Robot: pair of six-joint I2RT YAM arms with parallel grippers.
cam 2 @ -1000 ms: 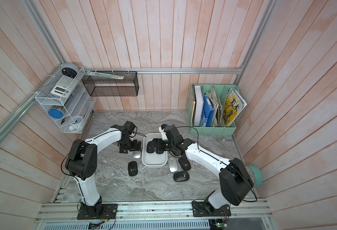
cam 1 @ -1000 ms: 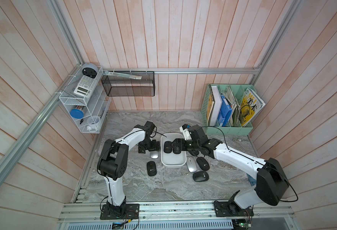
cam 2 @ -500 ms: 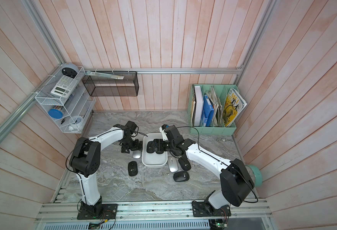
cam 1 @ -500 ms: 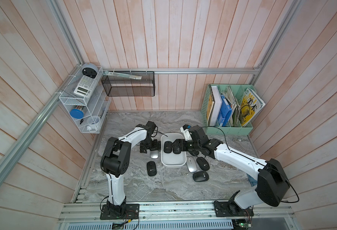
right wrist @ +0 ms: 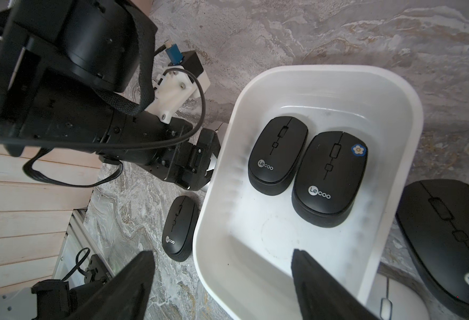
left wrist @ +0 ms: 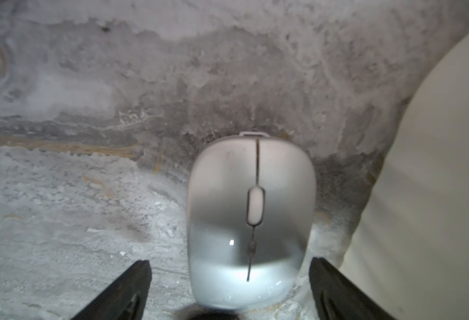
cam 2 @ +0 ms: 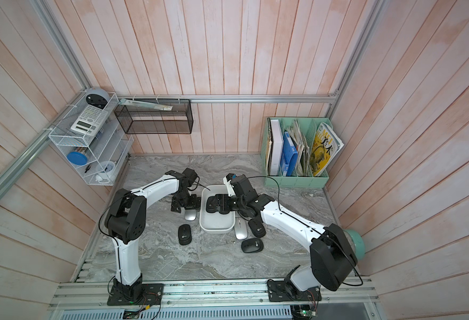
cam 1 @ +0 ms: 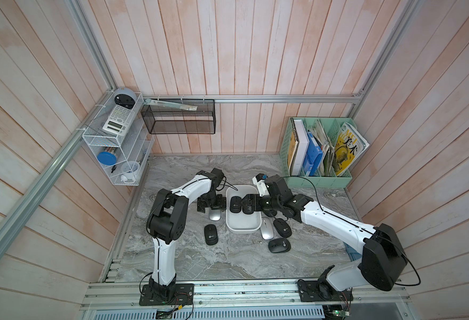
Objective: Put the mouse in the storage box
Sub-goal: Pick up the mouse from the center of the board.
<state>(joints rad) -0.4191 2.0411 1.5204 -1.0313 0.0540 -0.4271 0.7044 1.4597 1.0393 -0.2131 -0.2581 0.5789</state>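
Observation:
A silver mouse point(left wrist: 251, 210) lies on the marble beside the white storage box point(left wrist: 435, 166). My left gripper point(left wrist: 230, 264) is open and straddles its rear end, one finger on each side with small gaps. In both top views this gripper point(cam 1: 212, 203) point(cam 2: 186, 205) covers the mouse's far end point(cam 1: 214, 216) point(cam 2: 190, 216). The storage box point(cam 1: 241, 228) point(cam 2: 216, 224) point(right wrist: 410, 110) holds two black mice point(right wrist: 277, 155) point(right wrist: 330, 177). My right gripper point(right wrist: 220, 256) point(cam 1: 247, 205) point(cam 2: 218, 204) hovers open over the box, holding nothing.
A black mouse point(cam 1: 210, 235) lies left of the box. Right of it are a silver mouse point(cam 1: 266, 228) and three black ones point(cam 1: 282, 227) point(cam 1: 279, 245). A green file holder point(cam 1: 319, 180) stands back right. A black mesh basket point(cam 1: 177, 122) and a wire rack point(cam 1: 116, 144) hang on the walls.
My left arm's elbow has swung a little inward, with its gripper staying over the silver mouse. The right arm has not moved.

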